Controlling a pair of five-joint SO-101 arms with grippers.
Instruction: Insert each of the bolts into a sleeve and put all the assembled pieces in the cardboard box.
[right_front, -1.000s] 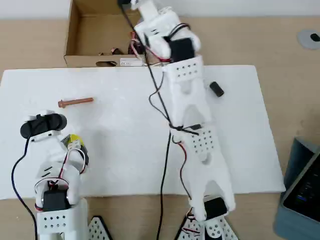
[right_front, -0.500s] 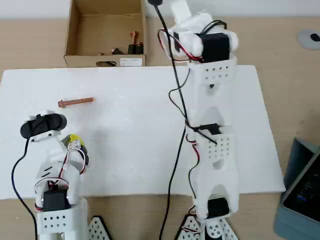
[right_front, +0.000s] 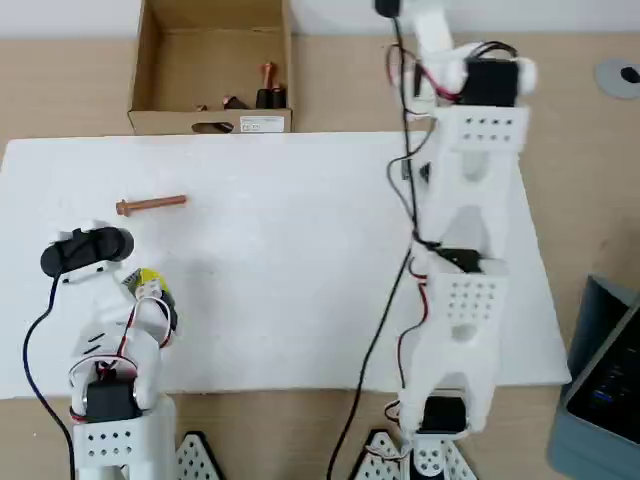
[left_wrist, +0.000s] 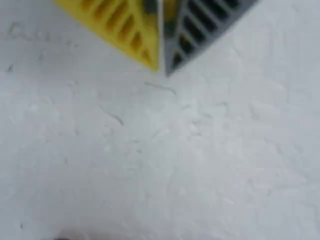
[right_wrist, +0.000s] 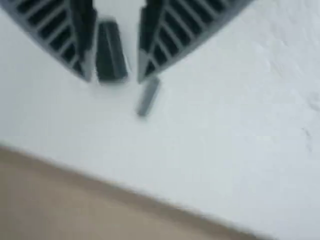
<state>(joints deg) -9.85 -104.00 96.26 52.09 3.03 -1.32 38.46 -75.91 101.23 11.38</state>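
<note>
A copper bolt (right_front: 150, 204) lies on the white mat (right_front: 260, 280) at its far left. The cardboard box (right_front: 146, 70) holds bolts in black sleeves (right_front: 267, 88) along its near wall. A black sleeve (right_wrist: 110, 50) lies on the mat near its far edge, between the fingers of my right gripper (right_wrist: 114, 75), which is open around it. In the high view the right arm (right_front: 470, 130) stretches over the mat's far right part. My left gripper (left_wrist: 161, 65) is shut on nothing and hovers just above bare mat at the near left (right_front: 152, 288).
A small grey mark or piece (right_wrist: 148, 97) sits on the mat just beside the sleeve. Bare wooden table (right_wrist: 75, 200) begins past the mat's edge. A grey device (right_front: 605, 380) stands at the right edge of the table.
The right arm has swung from over the cardboard box to the mat's far right part, uncovering a bolt in a sleeve inside the box. The left arm has kept still.
</note>
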